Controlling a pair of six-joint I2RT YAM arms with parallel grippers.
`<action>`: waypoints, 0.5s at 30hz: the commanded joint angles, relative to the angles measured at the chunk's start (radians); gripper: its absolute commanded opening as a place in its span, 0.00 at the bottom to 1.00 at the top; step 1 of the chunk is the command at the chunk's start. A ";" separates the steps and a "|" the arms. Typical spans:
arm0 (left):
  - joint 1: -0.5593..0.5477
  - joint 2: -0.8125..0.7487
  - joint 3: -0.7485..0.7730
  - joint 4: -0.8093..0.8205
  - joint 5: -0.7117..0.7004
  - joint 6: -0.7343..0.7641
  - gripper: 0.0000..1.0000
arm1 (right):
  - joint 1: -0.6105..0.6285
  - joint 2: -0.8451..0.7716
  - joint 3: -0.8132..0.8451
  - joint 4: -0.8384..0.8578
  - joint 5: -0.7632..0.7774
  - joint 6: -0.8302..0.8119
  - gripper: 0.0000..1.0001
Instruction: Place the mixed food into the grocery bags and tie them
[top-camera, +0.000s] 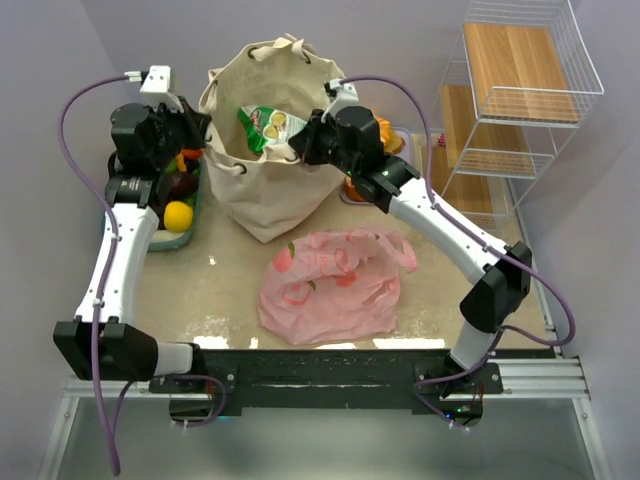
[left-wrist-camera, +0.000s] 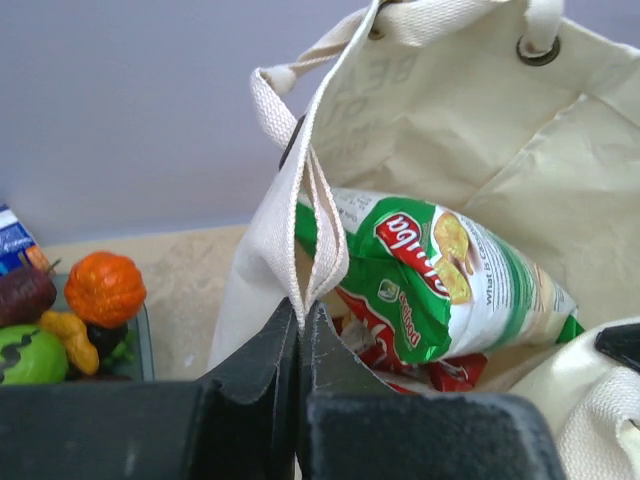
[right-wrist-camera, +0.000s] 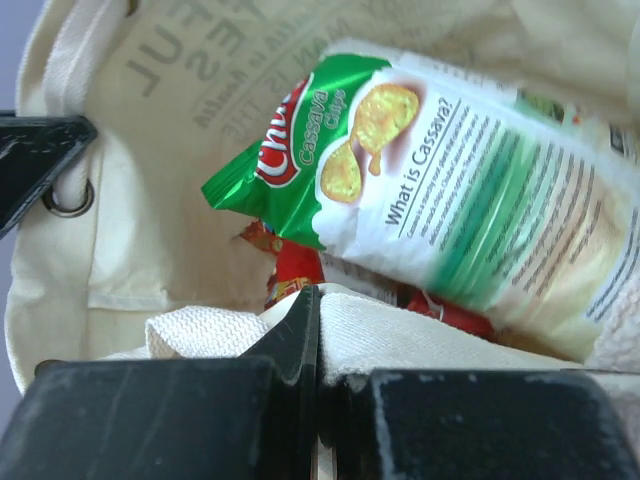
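The left claw and right claw are clamped on the rim of the cream canvas tote, at nine and five o'clock, probably for tying.

Your overhead camera sits high on the near side of the canvas tote, looking down and forward from far enough back to take in the whole tote and the table around it. Your left wrist camera is pressed close against the tote's left rim, looking across its mouth and into it. Your right wrist camera sits just as close at the near rim, facing inside (so the two look roughly toward the tote's far side). All three share the tote's interior, where the green packet lies.
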 joint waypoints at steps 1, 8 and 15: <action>0.012 0.095 0.079 0.120 0.045 -0.039 0.00 | -0.034 0.044 0.137 0.142 -0.031 -0.071 0.00; 0.065 0.222 0.130 0.235 0.102 -0.068 0.00 | -0.114 0.178 0.215 0.210 -0.175 0.025 0.00; 0.071 0.365 0.214 0.370 0.209 -0.016 0.00 | -0.114 0.252 0.345 0.230 -0.214 -0.003 0.00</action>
